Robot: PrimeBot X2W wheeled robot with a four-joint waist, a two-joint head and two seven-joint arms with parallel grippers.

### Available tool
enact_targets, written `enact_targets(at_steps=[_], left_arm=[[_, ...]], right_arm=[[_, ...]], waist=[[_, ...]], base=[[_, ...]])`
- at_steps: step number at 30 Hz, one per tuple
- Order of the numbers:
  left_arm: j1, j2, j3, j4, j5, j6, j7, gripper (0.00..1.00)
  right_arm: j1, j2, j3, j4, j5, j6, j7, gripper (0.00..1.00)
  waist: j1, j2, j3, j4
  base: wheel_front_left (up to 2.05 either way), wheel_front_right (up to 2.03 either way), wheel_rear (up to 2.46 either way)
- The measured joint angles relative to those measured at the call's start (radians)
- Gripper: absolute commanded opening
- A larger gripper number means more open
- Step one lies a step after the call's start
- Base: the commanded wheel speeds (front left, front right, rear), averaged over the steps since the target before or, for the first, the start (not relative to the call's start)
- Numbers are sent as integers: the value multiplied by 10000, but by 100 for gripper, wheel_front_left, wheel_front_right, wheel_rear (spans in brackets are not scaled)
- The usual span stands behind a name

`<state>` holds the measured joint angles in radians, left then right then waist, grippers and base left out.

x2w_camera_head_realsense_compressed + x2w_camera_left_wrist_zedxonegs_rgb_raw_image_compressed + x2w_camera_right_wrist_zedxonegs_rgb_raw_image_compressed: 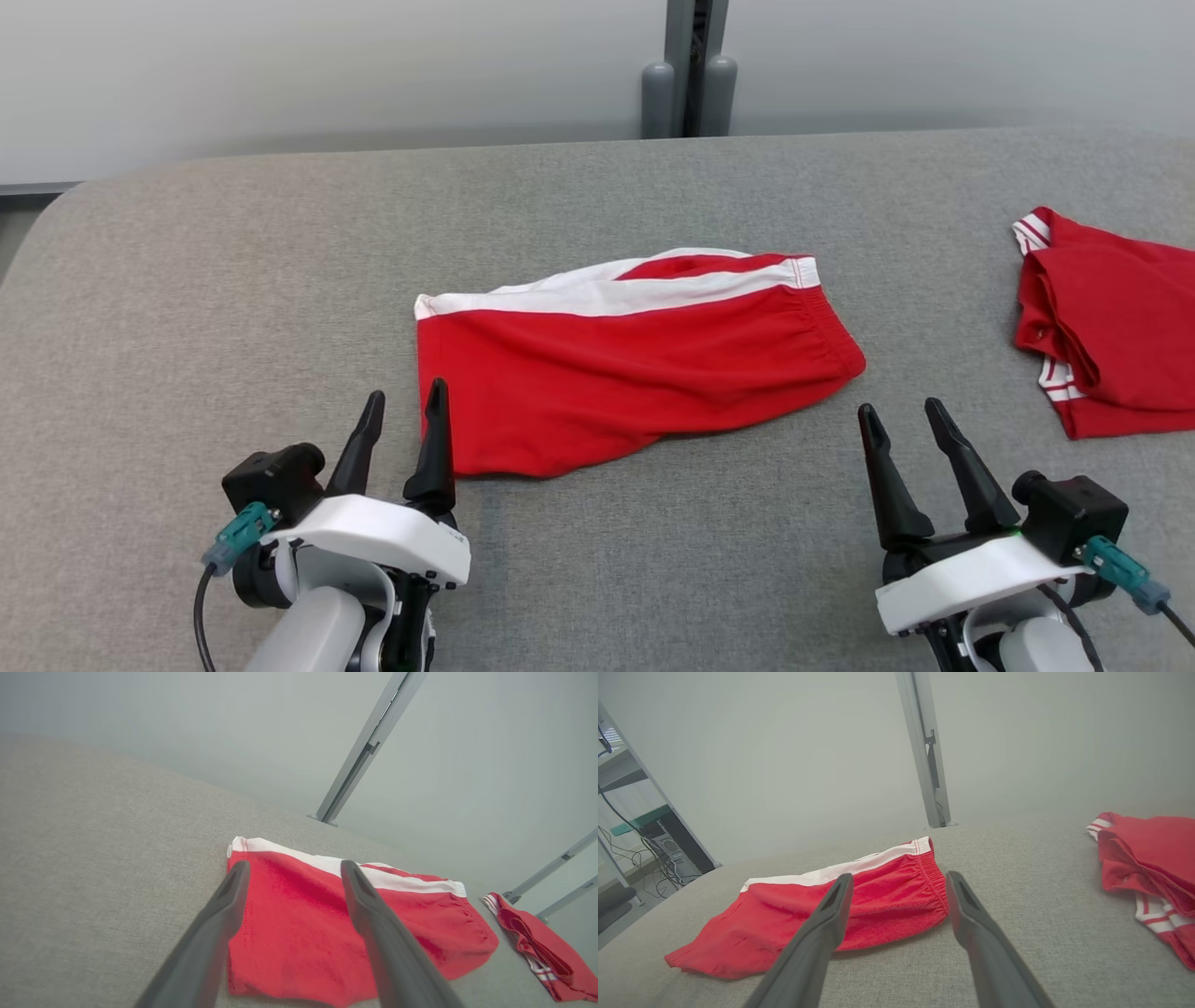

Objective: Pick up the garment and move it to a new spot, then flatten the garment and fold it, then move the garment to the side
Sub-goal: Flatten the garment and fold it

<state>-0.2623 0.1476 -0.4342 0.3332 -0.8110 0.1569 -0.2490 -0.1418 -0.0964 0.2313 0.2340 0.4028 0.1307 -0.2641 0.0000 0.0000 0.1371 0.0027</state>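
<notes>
The garment [625, 364] is a pair of red shorts with a white stripe, folded in half and lying flat mid-table [303, 924] [859, 905]. My left gripper [404, 399] stands open just off the garment's near left corner, with nothing between its fingers [294, 868]. Near the garment's right, elastic-waist end, my right gripper [899, 409] is open and holds nothing [899, 877]. Neither gripper touches the cloth.
A second red garment [1111, 327] with white stripes lies crumpled at the table's right edge [542, 947] [1148, 863]. The grey fabric tabletop [233, 299] has free room at the left and front. A grey post [689, 75] stands behind the far edge.
</notes>
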Motion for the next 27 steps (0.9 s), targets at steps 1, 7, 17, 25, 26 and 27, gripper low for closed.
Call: enact_targets(at_steps=[1,7,17,25,26,27], left_arm=[[78,10,44,-236,224,29,-48,100],[893,-63,895,-1728,2134,127,-128,100],[2392,-721,1298,-2429,4023,-313,-127,100],[2433,-934,1281,-2627,4437,-518,-127,100],[2429,-943,1266,-2648,4479,-522,-127,100],[2418,-951,1256,-2667,4516,-545,-127,100]], right_arm=[[-29,-8,-10,117,115,0,0,100],[-319,-128,-232,763,518,0,0,100],[-1136,-336,-293,2788,2098,0,0,100],[-2463,-874,38,4999,3785,0,0,100],[-2617,-970,146,5229,3896,0,2,100],[-2779,-1034,209,5413,4073,0,0,100]], waist=[[0,0,-27,48],[0,0,-223,347],[0,0,-493,1043],[0,0,-286,1724],[0,0,-229,1800],[0,0,-171,1874]], base=[[0,0,0],[0,0,0],[0,0,0],[0,0,0],[0,0,0],[0,0,0]])
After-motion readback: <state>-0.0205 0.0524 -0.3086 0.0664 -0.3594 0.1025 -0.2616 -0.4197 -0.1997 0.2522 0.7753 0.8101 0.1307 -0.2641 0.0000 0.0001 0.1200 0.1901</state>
